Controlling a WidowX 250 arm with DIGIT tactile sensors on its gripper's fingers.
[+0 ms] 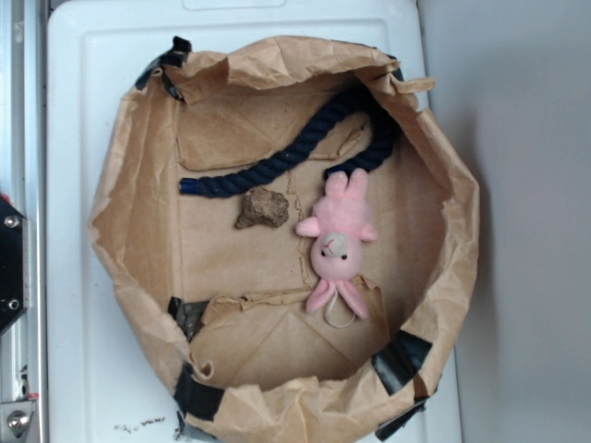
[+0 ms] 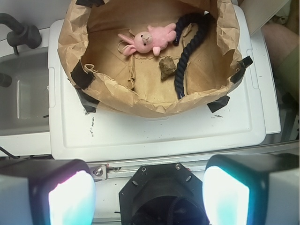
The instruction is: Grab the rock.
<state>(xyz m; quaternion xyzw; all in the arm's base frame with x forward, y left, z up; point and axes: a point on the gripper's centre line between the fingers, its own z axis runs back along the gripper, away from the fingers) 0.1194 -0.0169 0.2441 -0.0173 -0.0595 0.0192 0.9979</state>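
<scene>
Brown-grey and matte, the rock (image 1: 262, 209) lies on the flat paper floor of a crumpled brown paper bag tray (image 1: 138, 240), roughly in the middle and a little toward the rope side. I judge it hard, rigid and dense for its size, with rough angular faces that should give my pads good friction, so slipping worries me less than an uneven pinch rolling it sideways. I would take it across its narrower width, where two faces lie roughly opposite. A thick navy rope (image 1: 295, 152) curves just beside it on one side, and a pink plush bunny (image 1: 338, 242) lies close on the other, not touching it as far as I can tell. The tray sits on a white plastic lid (image 1: 83, 351). My gripper (image 2: 149, 194) hangs well back from the tray, beyond its near edge, jaws spread wide and holding nothing.
</scene>
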